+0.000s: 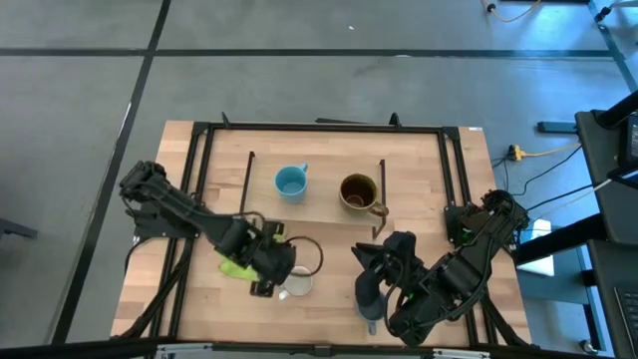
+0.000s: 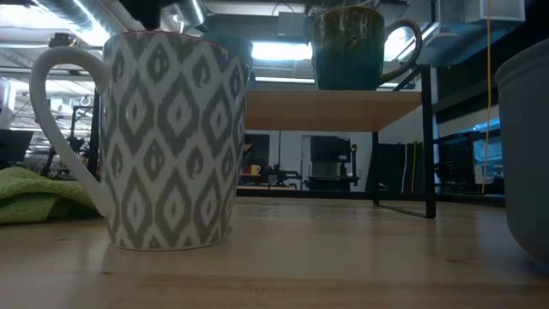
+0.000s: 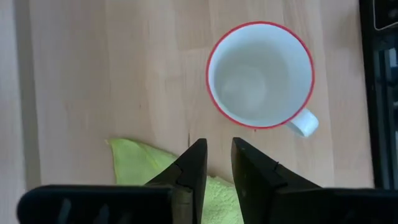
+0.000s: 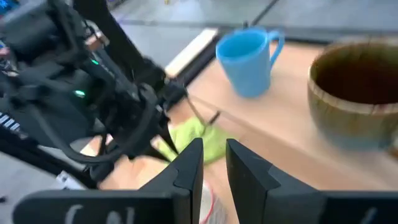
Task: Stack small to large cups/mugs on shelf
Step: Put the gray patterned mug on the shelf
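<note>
A white mug [image 3: 260, 74] with a red rim and grey pattern [image 2: 167, 142] stands upright on its base on the table, near the front. My left gripper [image 3: 217, 143] hovers above and beside it, over the green cloth's edge, fingers a narrow gap apart with nothing between them. A light blue mug [image 1: 290, 182] and a brown mug [image 1: 359, 193] stand upright on the shelf [image 1: 319, 165]. A grey-blue mug [image 1: 369, 299] stands on the table under my right arm. My right gripper [image 4: 214, 144] is raised in the air, narrowly open and empty, pointing toward the shelf.
A green cloth [image 3: 143, 165] lies on the table left of the white mug, partly under my left gripper. Black metal rails [image 1: 199, 179] frame the tabletop and the shelf's ends. Bare wood lies between the shelf and the front mugs.
</note>
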### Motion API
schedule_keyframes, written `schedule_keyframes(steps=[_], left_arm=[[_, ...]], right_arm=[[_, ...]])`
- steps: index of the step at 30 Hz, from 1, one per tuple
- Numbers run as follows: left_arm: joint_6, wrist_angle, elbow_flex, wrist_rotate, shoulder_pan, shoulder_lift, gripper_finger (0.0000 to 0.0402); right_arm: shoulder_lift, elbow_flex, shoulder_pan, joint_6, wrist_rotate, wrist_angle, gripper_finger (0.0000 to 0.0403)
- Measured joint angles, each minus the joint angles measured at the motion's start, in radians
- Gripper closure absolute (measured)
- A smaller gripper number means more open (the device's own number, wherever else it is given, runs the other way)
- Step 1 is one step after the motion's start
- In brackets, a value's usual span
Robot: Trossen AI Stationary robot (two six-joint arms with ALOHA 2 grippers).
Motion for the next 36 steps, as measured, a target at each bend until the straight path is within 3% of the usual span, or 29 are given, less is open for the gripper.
schedule_keyframes(steps=[6,12,15,23,30,36], left_arm=[[-0.026,-0.001,0.000,-0.122,-0.081,-0.033,0.0333],[-0.101,-0.002,-0.006,-0.190,-0.116,-0.108,0.0333],[-0.159,0.045,-0.072,-0.199,-0.142,-0.160,0.0333],[-0.378,0.282,-0.361,-0.226,-0.291,-0.312,0.0333],[-0.414,0.379,-0.438,-0.326,-0.353,-0.369,0.0333],[-0.418,0.429,-0.476,-0.325,-0.353,-0.368,0.0333]], right_arm=[[0.029,0.000,-0.039,0.015,-0.168,0.073,0.0332],[0.076,0.000,-0.120,0.016,-0.446,0.138,0.0331],[0.098,0.000,-0.146,0.020,-0.540,0.163,0.0331],[0.180,0.000,-0.155,0.143,-0.705,0.145,0.0331],[0.281,0.000,-0.187,0.171,-0.828,0.238,0.0331],[0.318,0.000,-0.213,0.143,-0.805,0.296,0.0331]])
